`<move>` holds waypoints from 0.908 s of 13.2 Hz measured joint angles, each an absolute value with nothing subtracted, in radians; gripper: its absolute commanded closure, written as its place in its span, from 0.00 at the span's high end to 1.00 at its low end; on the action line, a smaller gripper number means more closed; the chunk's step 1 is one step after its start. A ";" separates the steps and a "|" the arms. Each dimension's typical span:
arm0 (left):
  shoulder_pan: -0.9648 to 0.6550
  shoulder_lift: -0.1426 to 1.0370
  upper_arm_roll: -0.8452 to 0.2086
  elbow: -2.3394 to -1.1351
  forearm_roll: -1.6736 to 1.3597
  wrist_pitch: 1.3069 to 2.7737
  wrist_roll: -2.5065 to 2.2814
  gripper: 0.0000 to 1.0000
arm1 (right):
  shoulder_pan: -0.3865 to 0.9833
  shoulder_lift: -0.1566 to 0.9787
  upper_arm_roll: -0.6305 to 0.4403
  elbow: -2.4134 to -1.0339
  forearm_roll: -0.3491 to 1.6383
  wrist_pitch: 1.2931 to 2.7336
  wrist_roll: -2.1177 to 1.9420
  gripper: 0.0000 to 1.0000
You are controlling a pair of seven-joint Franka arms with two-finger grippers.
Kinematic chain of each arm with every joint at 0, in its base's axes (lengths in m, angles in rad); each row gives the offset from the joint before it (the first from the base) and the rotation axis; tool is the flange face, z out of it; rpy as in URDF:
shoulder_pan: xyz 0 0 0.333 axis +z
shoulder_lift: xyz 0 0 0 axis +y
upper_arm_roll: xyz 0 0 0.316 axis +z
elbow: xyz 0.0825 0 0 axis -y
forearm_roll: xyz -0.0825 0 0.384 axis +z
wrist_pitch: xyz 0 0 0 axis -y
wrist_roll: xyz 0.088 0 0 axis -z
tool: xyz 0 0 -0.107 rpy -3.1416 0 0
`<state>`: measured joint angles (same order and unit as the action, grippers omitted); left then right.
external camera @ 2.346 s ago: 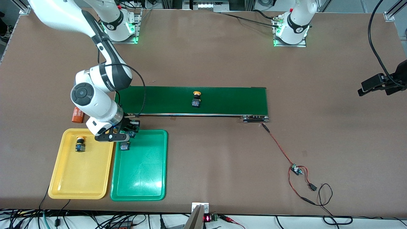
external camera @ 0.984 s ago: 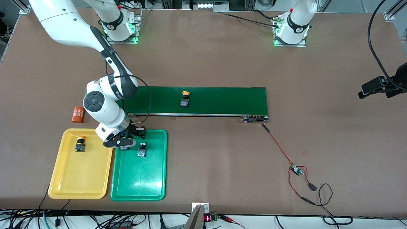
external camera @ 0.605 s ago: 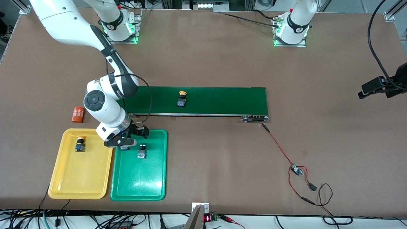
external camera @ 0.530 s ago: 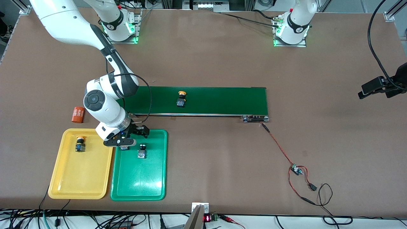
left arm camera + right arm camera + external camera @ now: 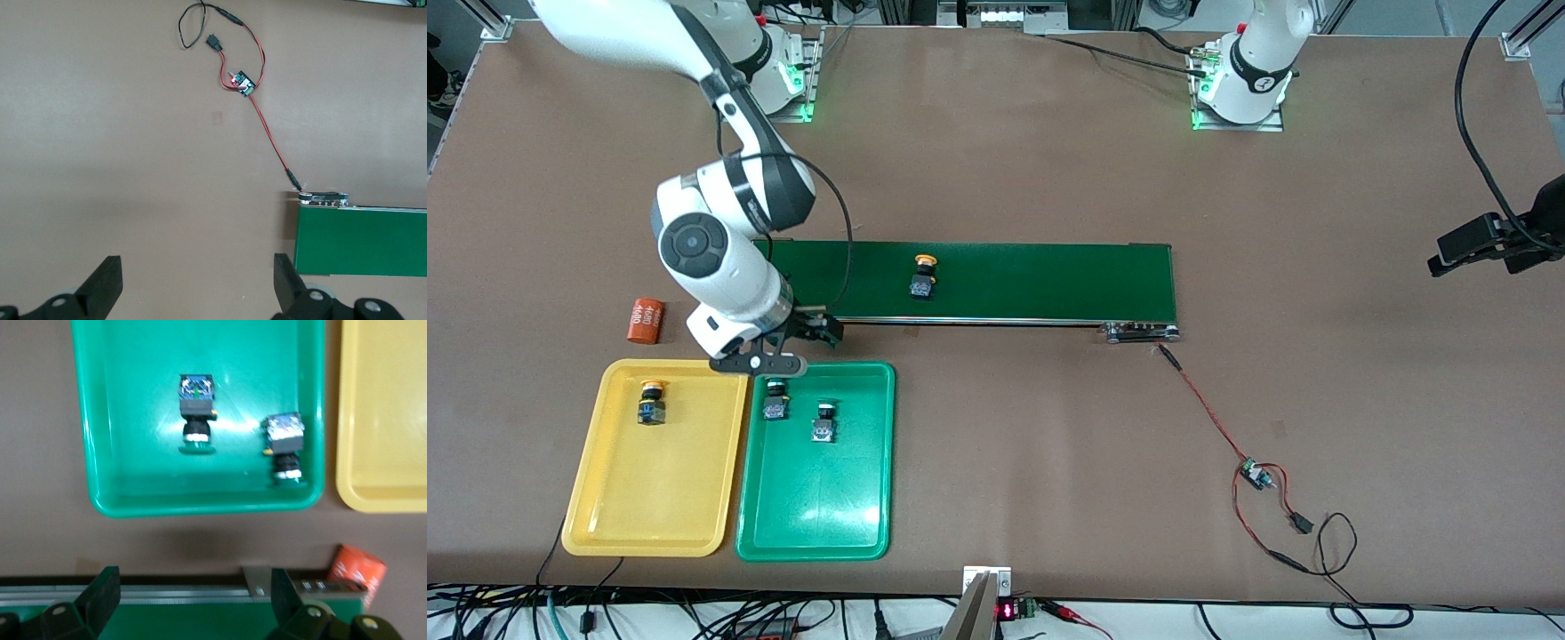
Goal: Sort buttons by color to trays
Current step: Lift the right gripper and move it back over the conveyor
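Since half a second ago the right claw (image 5: 805, 342) has been lifting away from the green tray (image 5: 815, 507) and is now hanging, fingers apart and holding nothing, over the desk (image 5: 1049, 160) strip between that tray and the belt (image 5: 1049, 280), while the yellow button (image 5: 922, 276) riding on the belt has been drifting a little toward the right arm's end. Two green buttons, one (image 5: 774, 402) near the tray's edge next to the yellow tray (image 5: 649, 507) and the other (image 5: 823, 422) just beside it, are lying in the green tray, apart from each other; the right wrist view is showing them (image 5: 285, 447) (image 5: 196, 413) on their sides. A second yellow button (image 5: 651, 403) is sitting in the yellow tray. An orange cylinder (image 5: 645, 321) is lying on the desk near the belt's end, farther from the camera than the yellow tray. The left arm is waiting, its left claw (image 5: 197, 290) spread open above bare desk near the belt's other end and a red wire (image 5: 270, 137).
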<state>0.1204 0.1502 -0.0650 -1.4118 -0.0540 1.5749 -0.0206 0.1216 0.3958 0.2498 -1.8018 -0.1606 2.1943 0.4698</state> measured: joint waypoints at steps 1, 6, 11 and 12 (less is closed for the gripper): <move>0.118 0.150 -0.068 -1.412 -0.054 1.571 -0.021 1.00 | 0.122 0.355 0.250 -1.827 -0.159 2.169 0.470 1.00; 0.116 0.143 -0.086 -1.410 -0.054 1.566 -0.027 1.00 | 0.105 0.174 0.248 -1.926 -0.102 2.051 0.471 1.00; 0.120 0.142 -0.085 -1.411 -0.054 1.566 -0.028 1.00 | 0.090 0.082 0.260 -2.080 0.002 2.113 0.509 1.00; 0.120 0.142 -0.084 -1.411 -0.054 1.566 -0.029 1.00 | 0.090 0.078 0.276 -2.108 0.002 2.157 0.545 1.00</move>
<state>0.1204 0.1424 -0.0844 -1.4106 -0.0541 1.5664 -0.0289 0.0900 0.0784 0.2756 -2.1075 0.0019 2.1569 0.5445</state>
